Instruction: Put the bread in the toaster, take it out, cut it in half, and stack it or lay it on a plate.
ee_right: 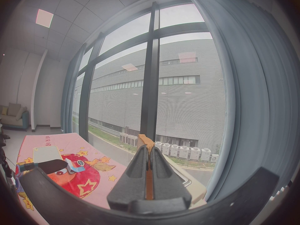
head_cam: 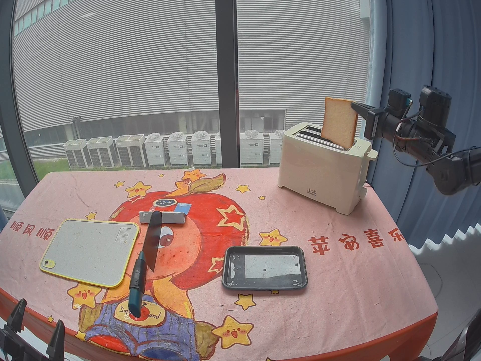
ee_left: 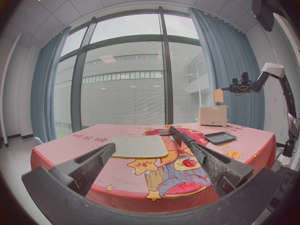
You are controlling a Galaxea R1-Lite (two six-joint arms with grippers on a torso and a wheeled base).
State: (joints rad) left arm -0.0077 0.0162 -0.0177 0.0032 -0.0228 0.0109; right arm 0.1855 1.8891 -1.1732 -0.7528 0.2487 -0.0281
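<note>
Bread [head_cam: 339, 122] is clamped at its top edge by the right pincer [head_cam: 362, 110], with the toaster [head_cam: 320, 174] just below. Soft, light and crushable, so the crust is best gripped gently. The left pincer [ee_left: 151, 147] is apart.

You could tell that the lower corner of the bread [head_cam: 340, 121] sat above the slot of the toaster [head_cam: 320, 174]. In the right wrist view, the right gripper [ee_right: 149, 148] hid most of it.

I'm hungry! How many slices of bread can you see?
1: the bread in the right gripper, just above the toaster. More could hide inside its slots.
</note>
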